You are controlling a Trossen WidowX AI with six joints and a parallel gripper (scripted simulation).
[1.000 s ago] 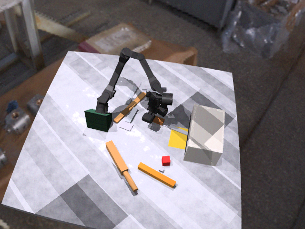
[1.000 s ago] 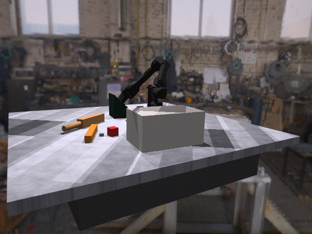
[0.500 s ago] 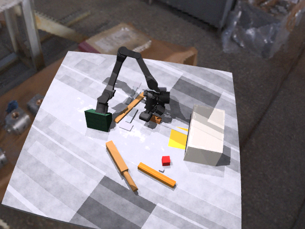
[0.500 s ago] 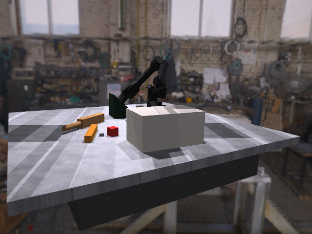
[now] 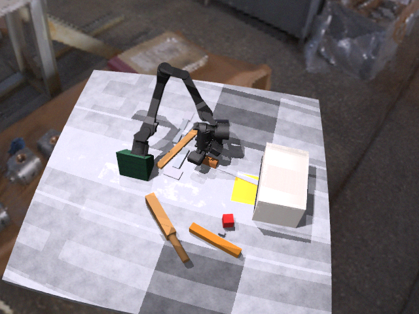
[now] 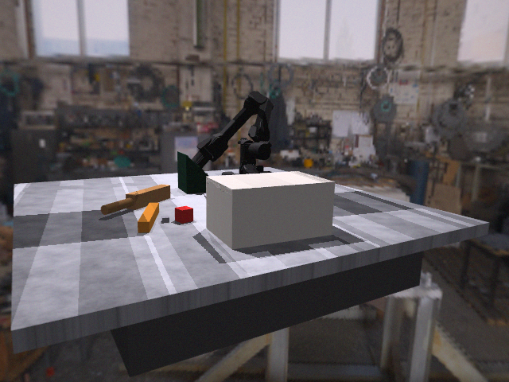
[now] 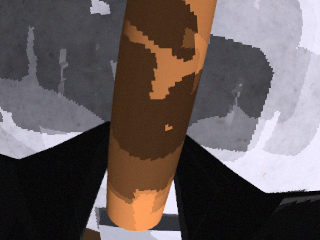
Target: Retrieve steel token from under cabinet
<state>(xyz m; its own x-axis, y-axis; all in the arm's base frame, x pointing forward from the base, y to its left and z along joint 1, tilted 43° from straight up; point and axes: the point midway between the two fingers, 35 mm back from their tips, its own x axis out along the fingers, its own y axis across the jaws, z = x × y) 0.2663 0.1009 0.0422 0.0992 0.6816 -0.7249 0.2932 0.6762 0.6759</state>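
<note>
My gripper (image 5: 205, 156) (image 7: 144, 135) is shut on the orange-brown handle (image 5: 211, 162) (image 7: 150, 120) of a tool, low over the table on the arm side of the cabinet. The tool's thin grey shaft (image 5: 247, 180) runs from the handle across the yellow marked area (image 5: 243, 194) toward the cabinet's front. The cabinet (image 5: 282, 178) (image 6: 281, 213) is a pale box, and it hides the shaft's far end. No token can be made out, and the vent slots are not visible in these views. In the exterior view the cabinet hides the tool and the marked area.
A red cube (image 5: 228, 220) (image 6: 184, 214), a small grey piece (image 5: 222, 234) (image 6: 165, 220), an orange bar (image 5: 215, 239) (image 6: 148, 217) and a wooden paddle (image 5: 160, 216) (image 6: 148, 196) lie to one side. A long orange stick (image 5: 176, 149) and flat grey pieces lie near the green block (image 5: 134, 165) (image 6: 188, 177).
</note>
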